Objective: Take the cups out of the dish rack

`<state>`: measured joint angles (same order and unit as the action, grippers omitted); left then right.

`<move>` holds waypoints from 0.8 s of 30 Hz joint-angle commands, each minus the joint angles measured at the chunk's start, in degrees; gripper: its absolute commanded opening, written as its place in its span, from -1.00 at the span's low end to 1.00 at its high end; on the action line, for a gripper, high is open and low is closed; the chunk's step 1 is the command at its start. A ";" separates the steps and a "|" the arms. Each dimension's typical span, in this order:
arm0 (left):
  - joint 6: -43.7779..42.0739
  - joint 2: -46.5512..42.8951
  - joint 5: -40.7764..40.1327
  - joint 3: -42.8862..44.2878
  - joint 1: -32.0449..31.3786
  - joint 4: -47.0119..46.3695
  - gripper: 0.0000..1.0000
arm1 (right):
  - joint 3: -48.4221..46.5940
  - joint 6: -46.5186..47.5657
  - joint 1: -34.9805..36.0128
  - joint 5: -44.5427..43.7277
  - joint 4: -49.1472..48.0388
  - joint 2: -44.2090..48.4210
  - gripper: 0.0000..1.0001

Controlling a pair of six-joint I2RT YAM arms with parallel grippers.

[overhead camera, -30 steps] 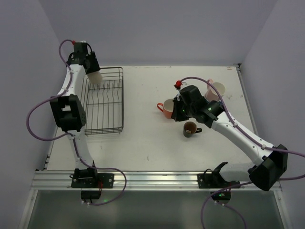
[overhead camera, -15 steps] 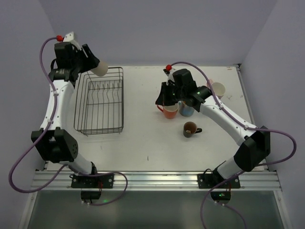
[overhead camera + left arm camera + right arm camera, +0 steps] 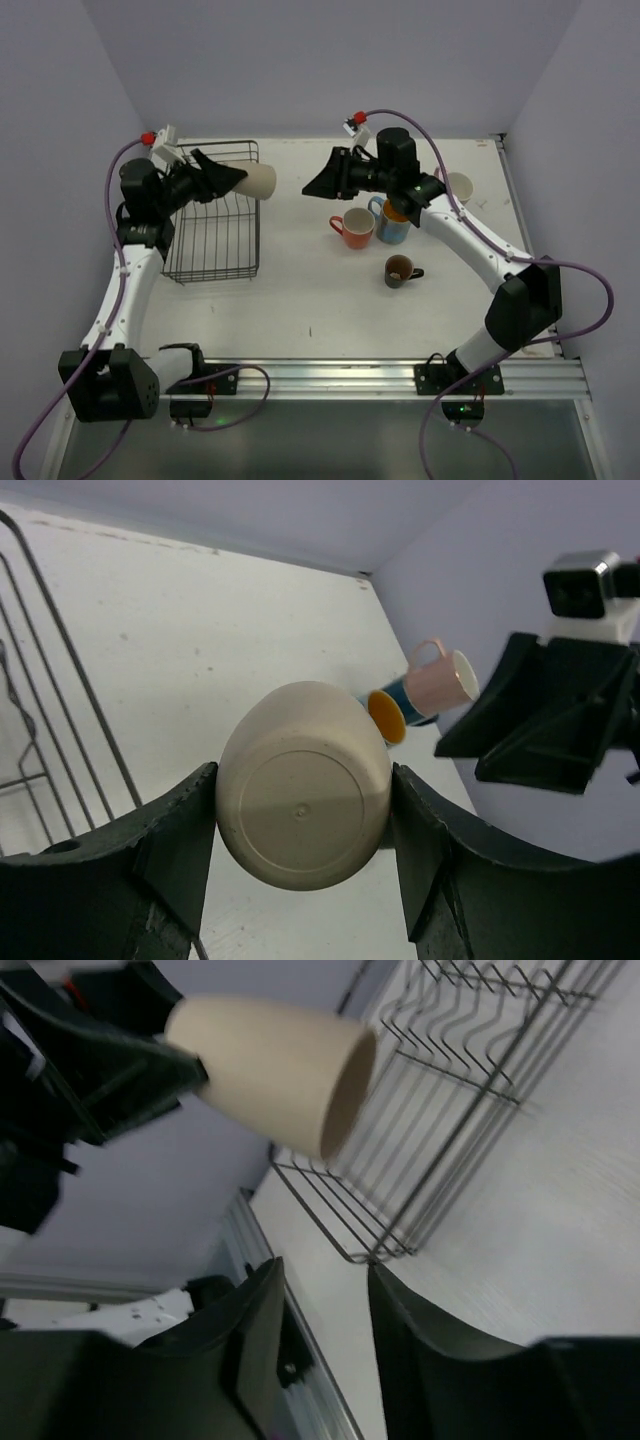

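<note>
Cream cup (image 3: 262, 181) sideways in left end effector (image 3: 238, 178)

Table (image 3: 300, 300) holds the dish rack (image 3: 215, 235) and several cups (image 3: 352, 228).

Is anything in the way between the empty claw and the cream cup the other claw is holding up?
No, nothing visible. The right gripper faces the open mouth of the cream cup with only air between. The left gripper holds the cup sideways; the dish rack lies underneath, not between.
</note>
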<state>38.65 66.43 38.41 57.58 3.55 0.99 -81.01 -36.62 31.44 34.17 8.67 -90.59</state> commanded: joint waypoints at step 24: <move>12.32 -10.36 4.92 -16.45 -13.22 -27.36 -1.00 | 8.60 -64.58 -3.23 28.58 -96.00 -15.84 -0.19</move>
<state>49.43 56.25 43.18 42.19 -8.60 -22.11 -69.89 -85.71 28.08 62.61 -65.39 -103.79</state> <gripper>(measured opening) 0.651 0.444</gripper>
